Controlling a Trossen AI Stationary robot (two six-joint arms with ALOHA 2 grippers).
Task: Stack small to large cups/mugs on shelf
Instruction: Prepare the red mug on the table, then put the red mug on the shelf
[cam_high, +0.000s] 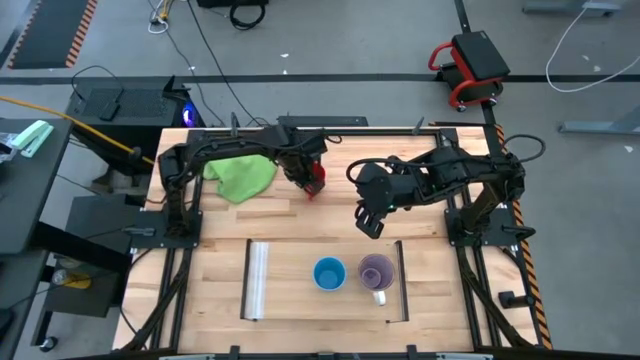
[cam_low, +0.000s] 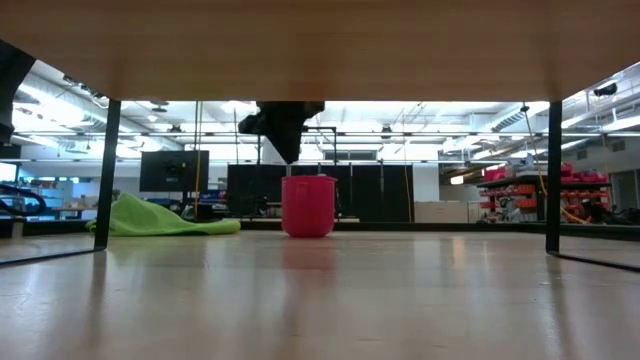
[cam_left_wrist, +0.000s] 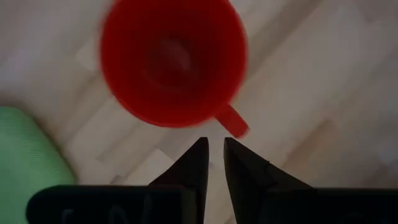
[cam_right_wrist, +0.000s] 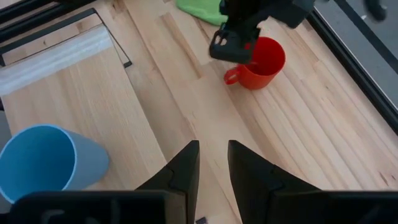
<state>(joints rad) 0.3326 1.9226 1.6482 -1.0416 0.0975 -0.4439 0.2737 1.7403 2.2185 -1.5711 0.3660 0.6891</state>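
Left gripper (cam_left_wrist: 215, 152) hangs over the red mug (cam_high: 315, 178), fingers a narrow slit apart just off its handle, gripping nothing. Right gripper (cam_right_wrist: 213, 157) likewise nearly closed and empty, between the mug and the shelf (cam_high: 300, 300). Mug upright on the tabletop (cam_high: 220, 250), green cloth (cam_high: 241, 175) beside it; light-blue cup (cam_high: 329, 273) and purple mug (cam_high: 377, 270) stand on the shelf.

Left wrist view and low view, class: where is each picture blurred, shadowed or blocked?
Left wrist view: the red mug is soft-edged and blurred, while the left hand below it looks sharp. Low view: a wooden underside fills the top, the bright room backlights the dark left hand above the mug, and the table shows a faint sheen.
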